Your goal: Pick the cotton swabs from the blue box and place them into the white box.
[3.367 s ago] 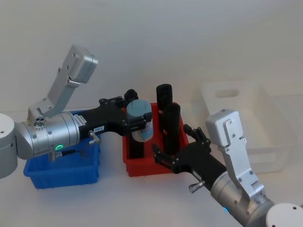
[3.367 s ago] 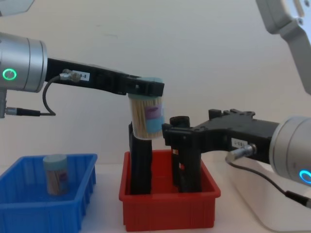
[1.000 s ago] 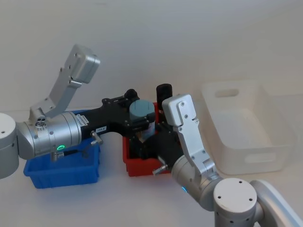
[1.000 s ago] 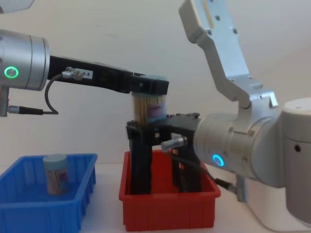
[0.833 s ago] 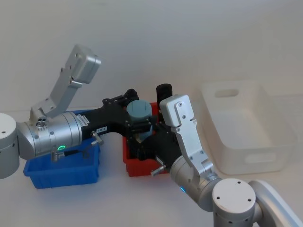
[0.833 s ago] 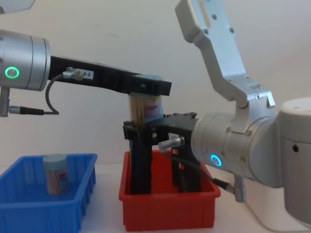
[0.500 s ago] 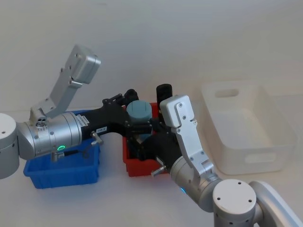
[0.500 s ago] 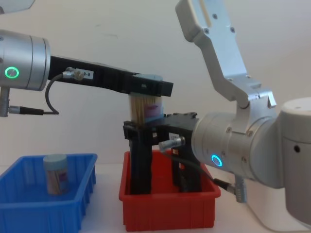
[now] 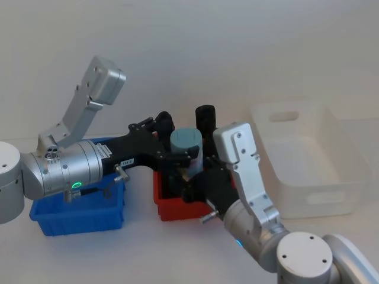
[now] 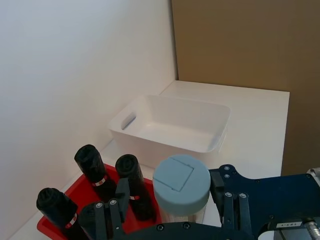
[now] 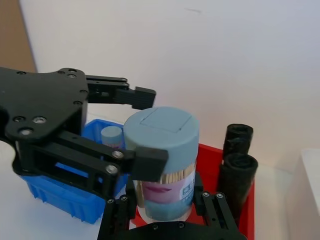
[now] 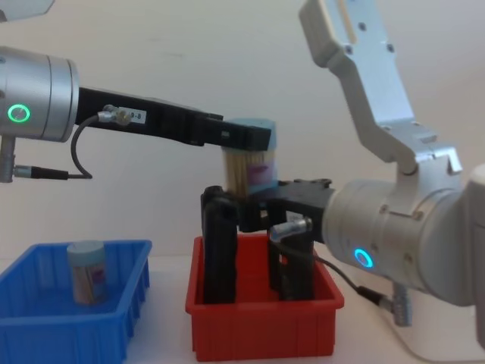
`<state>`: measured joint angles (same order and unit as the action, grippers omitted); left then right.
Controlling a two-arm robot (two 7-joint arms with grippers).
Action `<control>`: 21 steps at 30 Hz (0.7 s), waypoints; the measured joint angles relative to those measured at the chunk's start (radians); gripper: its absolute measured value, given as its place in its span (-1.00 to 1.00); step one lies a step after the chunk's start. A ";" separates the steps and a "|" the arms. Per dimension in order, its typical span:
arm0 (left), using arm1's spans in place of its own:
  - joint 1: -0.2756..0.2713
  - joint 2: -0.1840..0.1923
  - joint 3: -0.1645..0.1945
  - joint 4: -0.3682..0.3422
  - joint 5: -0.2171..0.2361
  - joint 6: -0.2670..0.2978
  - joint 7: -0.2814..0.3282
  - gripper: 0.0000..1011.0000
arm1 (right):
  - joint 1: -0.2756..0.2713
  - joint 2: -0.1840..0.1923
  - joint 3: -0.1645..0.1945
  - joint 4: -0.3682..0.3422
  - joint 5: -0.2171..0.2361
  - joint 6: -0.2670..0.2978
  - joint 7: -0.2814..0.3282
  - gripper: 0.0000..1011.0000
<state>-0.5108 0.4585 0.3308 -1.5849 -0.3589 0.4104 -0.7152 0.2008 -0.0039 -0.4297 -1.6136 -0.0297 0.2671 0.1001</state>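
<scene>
One cotton swab jar (image 12: 251, 163), upright, base clamped in right hand (image 11: 164, 204), lid between spread fingers of left hand (image 10: 170, 184) directly above; red bin (image 12: 261, 334) below both hands.

On the counter (image 9: 136, 254) we see three containers in a row: a small box (image 9: 77, 222) on the left, a bin (image 9: 174, 212) in the middle and a large tub (image 9: 296, 204) on the right. One jar of swabs (image 12: 86, 269) stands in the small box. Upright cylinders (image 9: 206, 115) stand in the bin. A second jar (image 9: 186, 142) hangs above the bin, with the left hand (image 10: 167, 197) at its lid and the right hand (image 11: 162, 200) at its base.
</scene>
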 joint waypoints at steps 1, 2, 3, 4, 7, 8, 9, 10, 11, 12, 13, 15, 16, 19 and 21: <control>0.000 0.000 0.000 0.000 0.000 0.000 0.000 0.99 | -0.004 0.003 0.001 -0.005 0.002 0.000 -0.005 0.23; 0.000 0.000 0.000 0.000 0.000 0.000 0.000 0.99 | -0.012 0.010 0.005 -0.015 0.006 0.000 -0.013 0.23; 0.000 0.000 0.000 0.000 0.000 0.000 0.000 0.99 | -0.016 0.013 0.006 -0.020 0.007 -0.001 -0.017 0.23; 0.000 0.000 0.000 0.000 0.000 0.000 0.000 0.99 | -0.024 0.019 0.010 -0.030 0.012 -0.002 -0.026 0.23; 0.000 0.000 0.000 0.000 0.001 0.000 0.000 0.99 | -0.041 0.033 0.019 -0.049 0.021 -0.004 -0.043 0.23; 0.000 0.000 0.000 0.000 0.001 0.000 0.000 0.99 | -0.045 0.037 0.021 -0.053 0.023 -0.004 -0.047 0.23; 0.000 0.000 0.000 0.000 0.001 0.000 0.000 0.99 | -0.048 0.040 0.023 -0.057 0.026 -0.005 -0.054 0.23; 0.000 0.000 0.000 0.000 0.001 0.000 0.000 0.99 | -0.052 0.044 0.026 -0.061 0.029 -0.005 -0.058 0.23; 0.000 0.000 0.000 0.000 0.001 0.000 0.000 0.99 | -0.059 0.050 0.030 -0.068 0.033 -0.006 -0.067 0.23; 0.000 0.000 0.000 0.000 0.001 0.000 0.000 0.99 | -0.063 0.053 0.033 -0.072 0.036 -0.006 -0.072 0.23; 0.000 0.000 0.000 0.000 0.001 0.000 0.000 0.99 | -0.067 0.057 0.036 -0.076 0.038 -0.006 -0.076 0.23; 0.000 0.000 0.000 0.000 0.001 0.000 0.000 0.99 | -0.076 0.067 0.044 -0.085 0.047 -0.007 -0.092 0.23; 0.000 0.000 0.000 0.000 0.001 0.000 0.000 0.99 | -0.079 0.070 0.047 -0.087 0.050 -0.007 -0.096 0.23; 0.000 0.000 0.000 0.000 0.001 0.000 0.000 0.99 | -0.090 0.082 0.059 -0.097 0.060 -0.009 -0.113 0.23; 0.000 0.000 0.000 0.000 0.001 0.000 0.001 0.99 | -0.098 0.092 0.069 -0.103 0.069 -0.011 -0.130 0.23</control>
<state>-0.5108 0.4586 0.3307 -1.5848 -0.3582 0.4103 -0.7146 0.1032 0.0880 -0.3609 -1.7163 0.0391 0.2562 -0.0302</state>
